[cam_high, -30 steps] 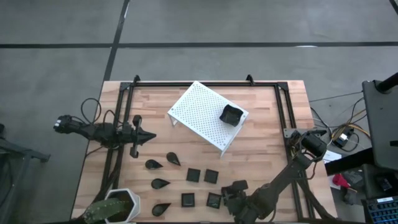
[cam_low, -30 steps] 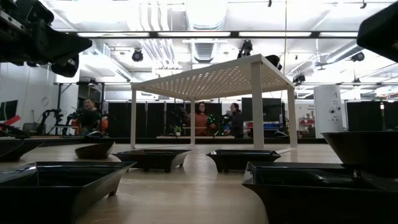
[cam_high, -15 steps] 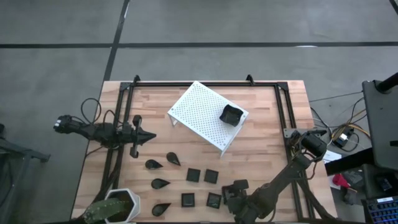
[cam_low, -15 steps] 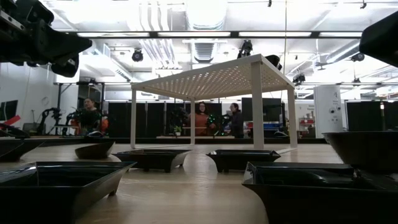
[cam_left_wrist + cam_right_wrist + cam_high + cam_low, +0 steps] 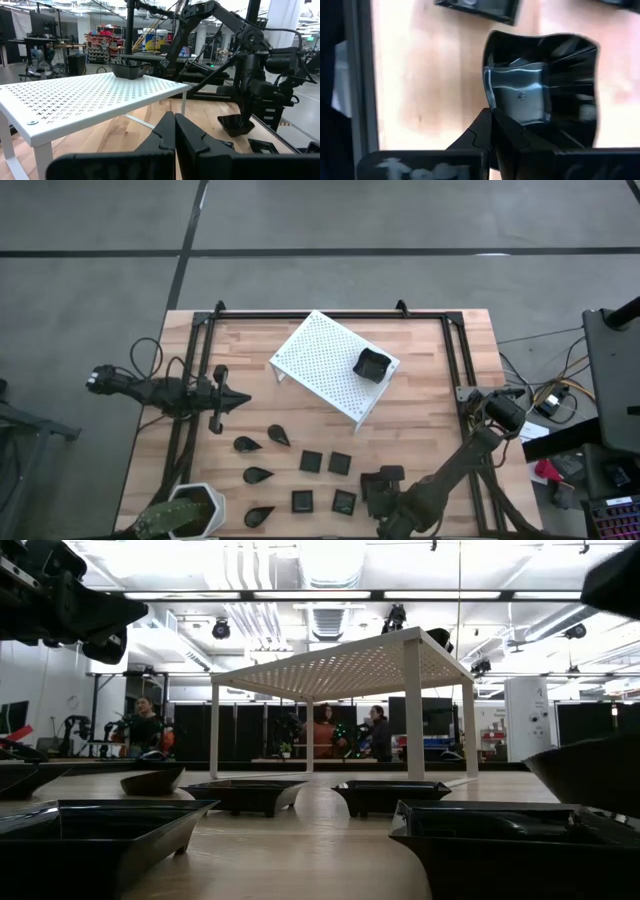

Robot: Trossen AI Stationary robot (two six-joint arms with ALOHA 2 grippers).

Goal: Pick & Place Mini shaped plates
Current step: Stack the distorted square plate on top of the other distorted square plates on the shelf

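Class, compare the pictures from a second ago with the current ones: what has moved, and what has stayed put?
The right gripper, shut on a wavy-rimmed plate, has lifted it slightly off the table's front edge; in the low view the plate now hangs higher. The left gripper, the white rack, the plate on the rack and the other plates stayed.

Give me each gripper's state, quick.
Left gripper: shut, empty, beside the white rack.
Right gripper: shut on a wavy-rimmed plate.
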